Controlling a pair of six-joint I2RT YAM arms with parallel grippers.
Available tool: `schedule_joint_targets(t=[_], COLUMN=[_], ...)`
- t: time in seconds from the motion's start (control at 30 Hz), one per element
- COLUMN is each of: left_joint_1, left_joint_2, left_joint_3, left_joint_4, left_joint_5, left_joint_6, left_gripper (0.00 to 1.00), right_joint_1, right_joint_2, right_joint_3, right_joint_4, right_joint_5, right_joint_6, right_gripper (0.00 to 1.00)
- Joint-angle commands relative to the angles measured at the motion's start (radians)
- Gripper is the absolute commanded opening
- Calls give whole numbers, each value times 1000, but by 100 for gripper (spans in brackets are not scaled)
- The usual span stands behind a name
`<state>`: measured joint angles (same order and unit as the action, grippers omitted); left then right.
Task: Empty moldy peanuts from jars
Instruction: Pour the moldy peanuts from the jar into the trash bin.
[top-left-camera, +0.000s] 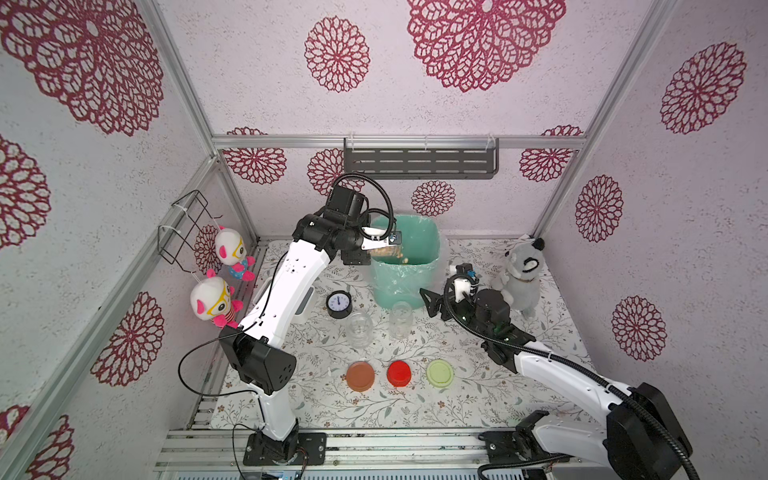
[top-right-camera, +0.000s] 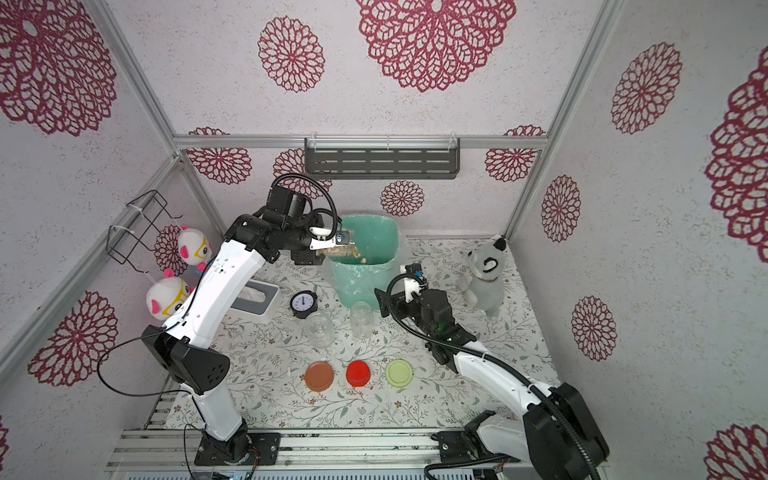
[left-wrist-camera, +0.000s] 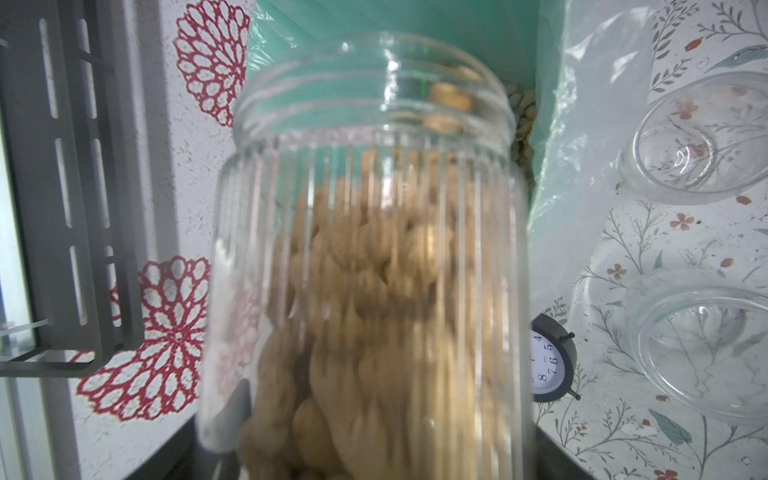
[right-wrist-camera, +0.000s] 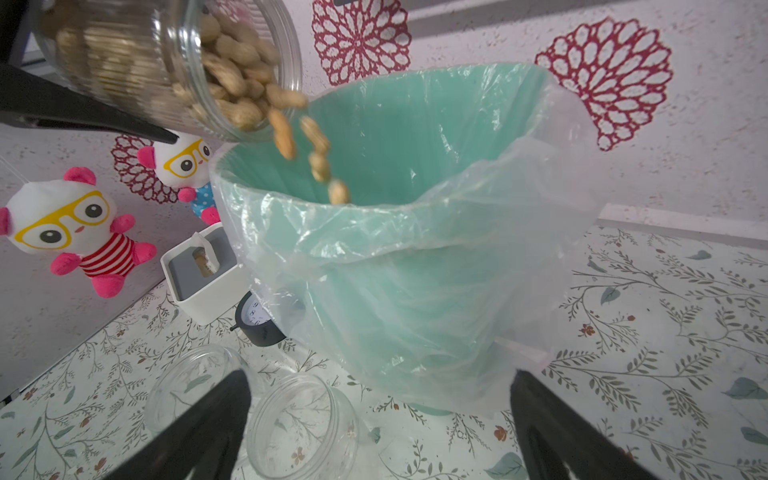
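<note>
Your left gripper (top-left-camera: 375, 246) is clamped on a clear ribbed jar (right-wrist-camera: 124, 58), jaws closed against its walls. You've got the jar tipped well over, with its lidless mouth above the opening of the teal bin (top-left-camera: 390, 286) and its clear plastic liner. Peanuts (right-wrist-camera: 232, 70) are piled at the mouth, and a few are in mid-air, dropping into the bin. The left wrist view is blurred, but it shows tan nuts filling most of the jar body. Past the jar's rim you can see more nuts lying inside the bin.

Your right gripper (right-wrist-camera: 379, 380) is empty, jaws spread wide. Its fingers (right-wrist-camera: 208, 419) frame the bin in its own wrist view. In both top views it is held well above the table between the bin and the grey plush toy (top-left-camera: 521, 274), touching nothing I can see.

The other two jars are upright on the floral table (top-left-camera: 457, 399), lidless and empty. You have the empty jar by the clock (top-left-camera: 359, 328) near the black clock (top-left-camera: 338, 304), and the empty jar by the bin (top-left-camera: 401, 318) just in front of the bin wall.

Three lids lie flat in a row closer to your arm bases, apart from the jars: the brown-orange lid (top-left-camera: 360, 375), the red lid (top-left-camera: 399, 372) and the yellow-green lid (top-left-camera: 440, 373).
</note>
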<state>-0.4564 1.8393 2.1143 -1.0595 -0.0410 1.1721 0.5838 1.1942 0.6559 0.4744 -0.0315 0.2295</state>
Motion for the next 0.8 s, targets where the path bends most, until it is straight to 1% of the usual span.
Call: schedule_joint_targets(t=[0.0, 0.17, 0.33, 0.77], left_joint_1=[-16, -22, -37, -58], left_joint_2=[1, 4, 9, -1], left_joint_3=[42, 43, 33, -1], left_joint_4=[81, 98, 122, 165], left_joint_5=[-37, -39, -81, -135], left_joint_6=[49, 57, 90, 148], left_gripper=[0, 0, 0, 0], right_joint_1=[5, 6, 7, 10], right_joint_2=[-26, -15, -15, -20], right_joint_3=[1, 4, -1, -9], right_joint_4=[93, 102, 99, 97], right_joint_5=[-18, -28, -30, -36], right_joint_6=[-12, -12, -12, -12], right_gripper=[99, 99, 99, 99])
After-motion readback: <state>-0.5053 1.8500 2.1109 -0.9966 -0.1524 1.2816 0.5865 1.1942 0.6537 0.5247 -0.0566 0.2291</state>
